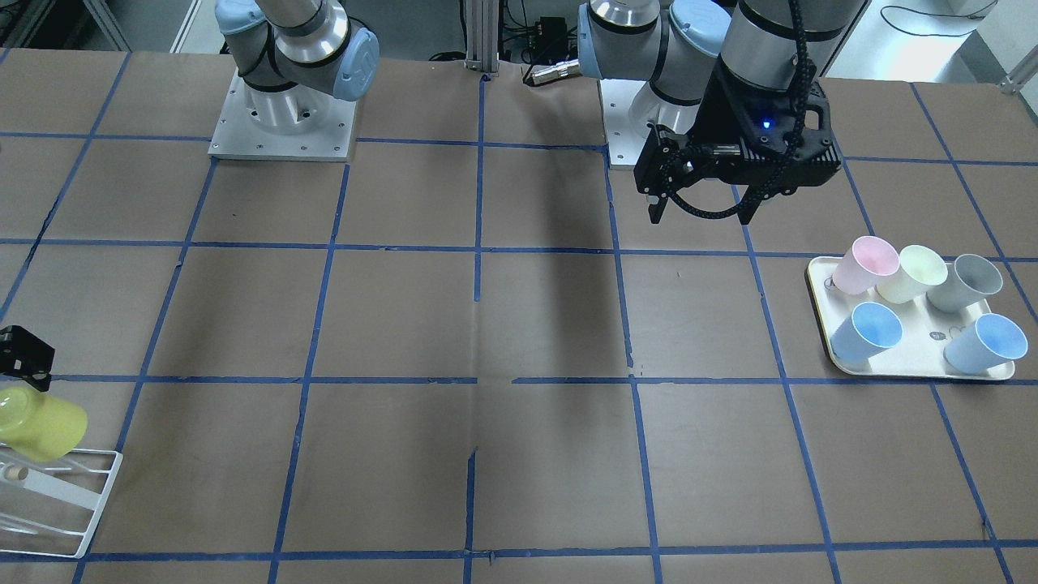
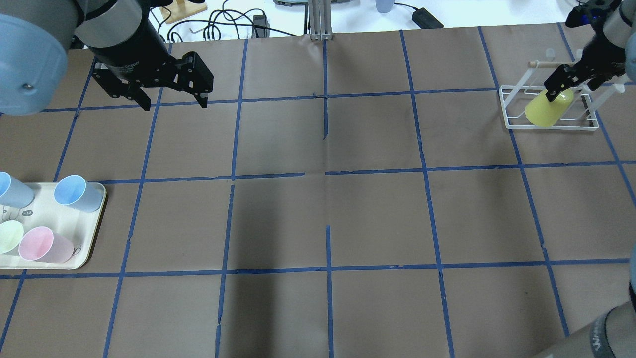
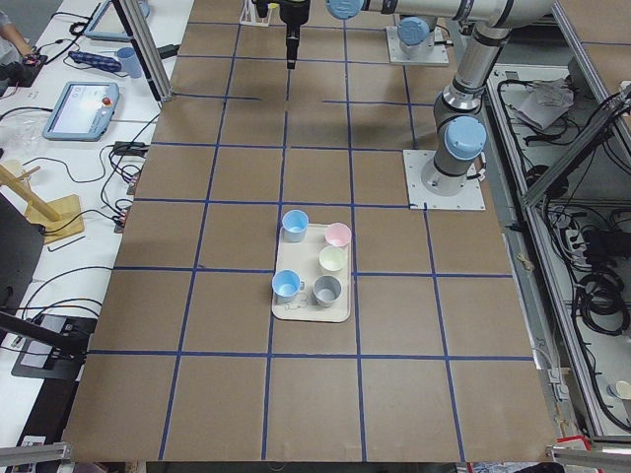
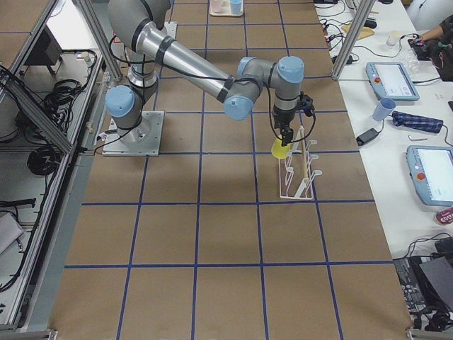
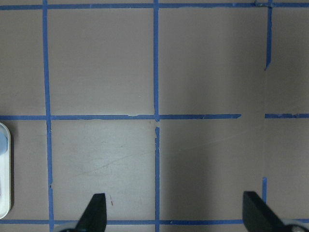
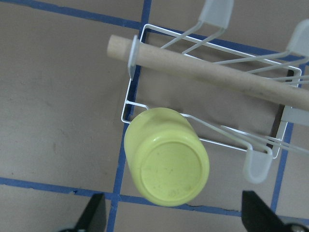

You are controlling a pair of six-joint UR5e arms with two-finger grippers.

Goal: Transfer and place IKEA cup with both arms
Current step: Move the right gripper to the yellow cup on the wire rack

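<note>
The bright yellow IKEA cup (image 6: 166, 157) hangs upside down and tilted on a prong of the white wire rack (image 6: 203, 123), base toward the right wrist camera. It also shows in the overhead view (image 2: 546, 110) and the front view (image 1: 40, 423). My right gripper (image 6: 174, 215) is open just above the cup, one finger on each side with a gap to both; it shows overhead (image 2: 559, 88). My left gripper (image 2: 174, 103) is open and empty, hovering above bare table on the left side; its fingertips (image 5: 96, 208) show in the left wrist view.
A cream tray (image 1: 916, 373) near my left arm holds pink (image 1: 866, 264), pale cream-yellow (image 1: 912, 273), grey (image 1: 967, 282) and two light blue cups (image 1: 868, 332). The rack has a wooden rod (image 6: 203, 70) across it and stands at the table's far right (image 2: 546, 127).
</note>
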